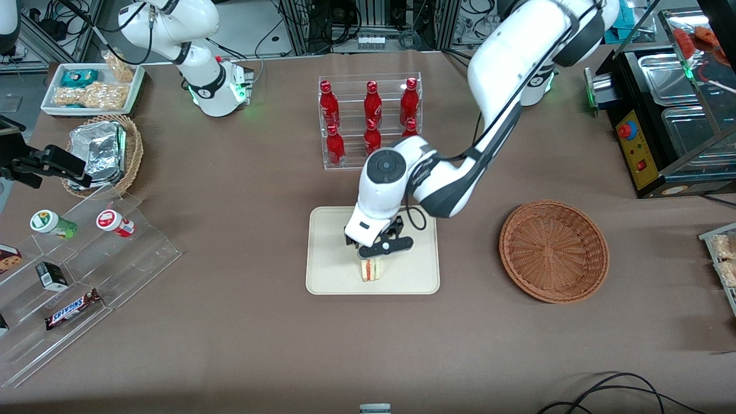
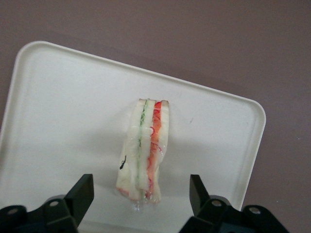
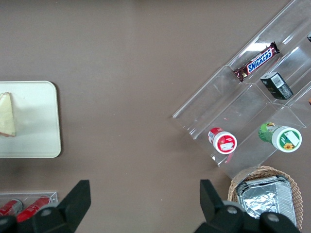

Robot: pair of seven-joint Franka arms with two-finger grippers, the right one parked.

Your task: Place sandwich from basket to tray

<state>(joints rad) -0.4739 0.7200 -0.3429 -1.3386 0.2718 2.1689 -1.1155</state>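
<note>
Brown worktop [image 1: 241, 241] with the sandwich [image 1: 371, 269] standing on the tray [image 1: 328, 270]; the tool [image 1: 376, 253] hangs just above it, spread wide.

Seen from the wrist, the sandwich [image 2: 145, 150] rests on its edge on the cream tray [image 2: 63, 111], clear-wrapped, with pale bread outside and a green stripe and an orange-red stripe running side by side along its cut face; a small dark mark shows on one bread slice; the tool [image 2: 141, 199] has its dark fingers [image 2: 80, 196] parted to either side of the wedge, neither touching it, holding nothing; the reddish-brown basket [image 1: 553, 251] sits well apart from the tray, toward the working arm's end of the worktop; a clear rack of red bottles [image 1: 371, 118] stands farther from the front camera than the tray.
</note>
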